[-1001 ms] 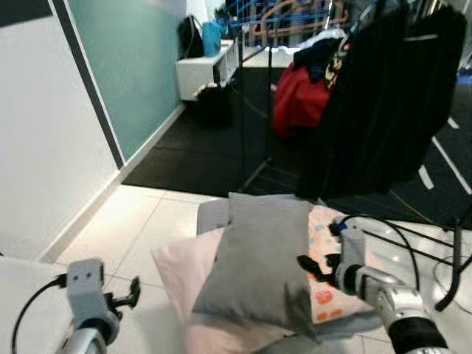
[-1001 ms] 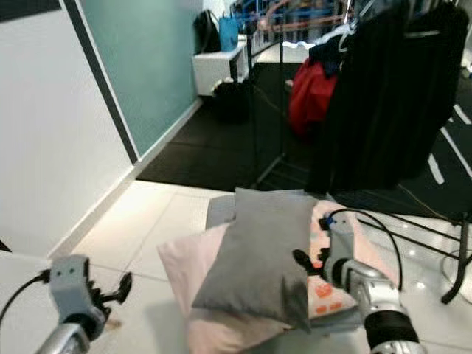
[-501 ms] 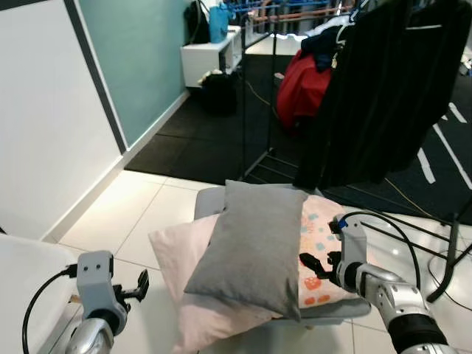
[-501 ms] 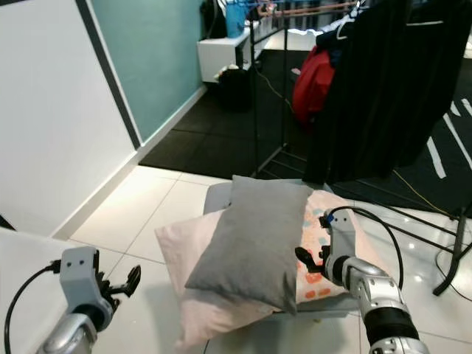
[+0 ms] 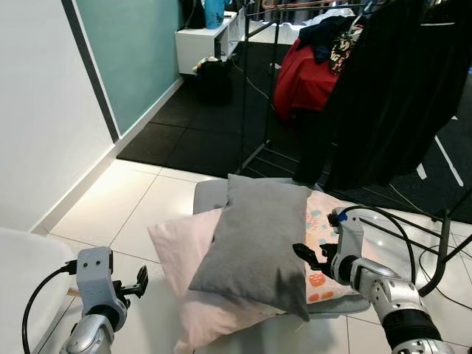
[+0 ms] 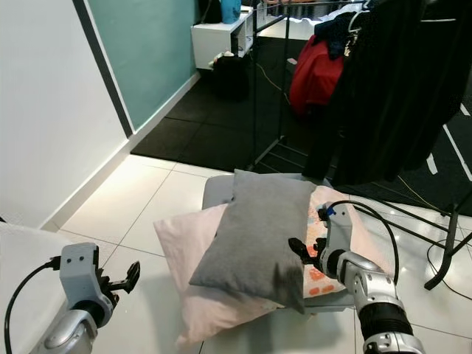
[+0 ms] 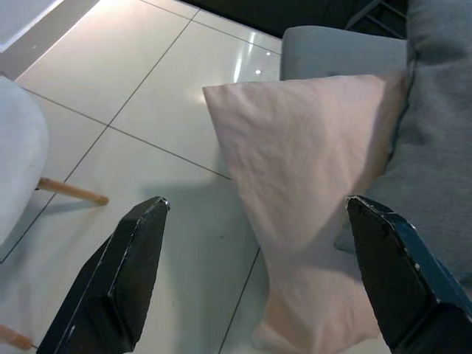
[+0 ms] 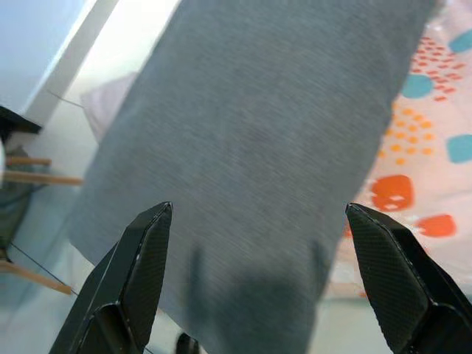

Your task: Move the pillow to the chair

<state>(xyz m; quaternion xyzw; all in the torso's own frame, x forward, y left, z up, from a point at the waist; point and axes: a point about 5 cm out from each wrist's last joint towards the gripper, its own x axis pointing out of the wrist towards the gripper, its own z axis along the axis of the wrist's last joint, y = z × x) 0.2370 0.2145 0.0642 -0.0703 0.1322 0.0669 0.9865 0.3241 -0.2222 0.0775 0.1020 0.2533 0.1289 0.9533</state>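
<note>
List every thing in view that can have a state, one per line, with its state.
grey pillow: lying on top of the pile, not gripped
pink pillow: underneath, overhanging the seat
patterned pillow: flat on the seat
grey seat: loaded with pillows
left gripper: open, empty
right gripper: open, over the grey pillow

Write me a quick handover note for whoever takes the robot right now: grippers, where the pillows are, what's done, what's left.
Left gripper: open, holding nothing, low over the floor tiles beside the pink pillow.
Right gripper: open, holding nothing, at the right edge of the grey pillow.
Pillows: the grey pillow lies on top, over the pink pillow and a patterned pillow, all stacked on the grey seat.
Done: nothing yet.
Left: grip a pillow and move it to the white chair.
</note>
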